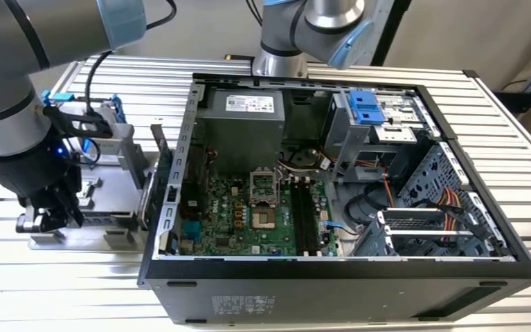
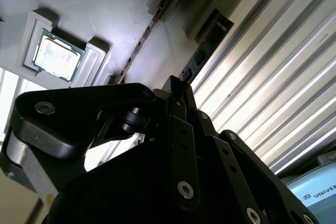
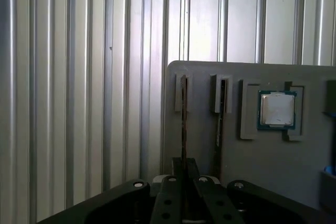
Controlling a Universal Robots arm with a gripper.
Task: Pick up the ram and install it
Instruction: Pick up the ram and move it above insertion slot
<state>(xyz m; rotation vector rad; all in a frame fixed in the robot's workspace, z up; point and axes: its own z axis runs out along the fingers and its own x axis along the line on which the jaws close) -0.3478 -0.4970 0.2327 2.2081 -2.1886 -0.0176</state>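
Note:
In both wrist views the ram (image 3: 183, 114) (image 2: 208, 50) is held on edge above a slot of the grey tray (image 3: 262, 161), seen as a thin dark strip. My gripper (image 3: 184, 167) (image 2: 181, 85) has its two black fingers closed on the middle of that strip. In the exterior view the gripper (image 1: 52, 216) sits low at the tray's (image 1: 99, 202) near end, on the exterior view's left of the open computer case (image 1: 339, 270).
A second stick (image 3: 220, 114) (image 2: 152, 24) stands in the neighbouring slot, and a square silver CPU (image 3: 277, 109) (image 2: 55, 56) lies beyond it. A blue-framed hard drive (image 1: 88, 119) stands at the tray's far end. The motherboard's long black slots (image 1: 307, 214) lie inside the case.

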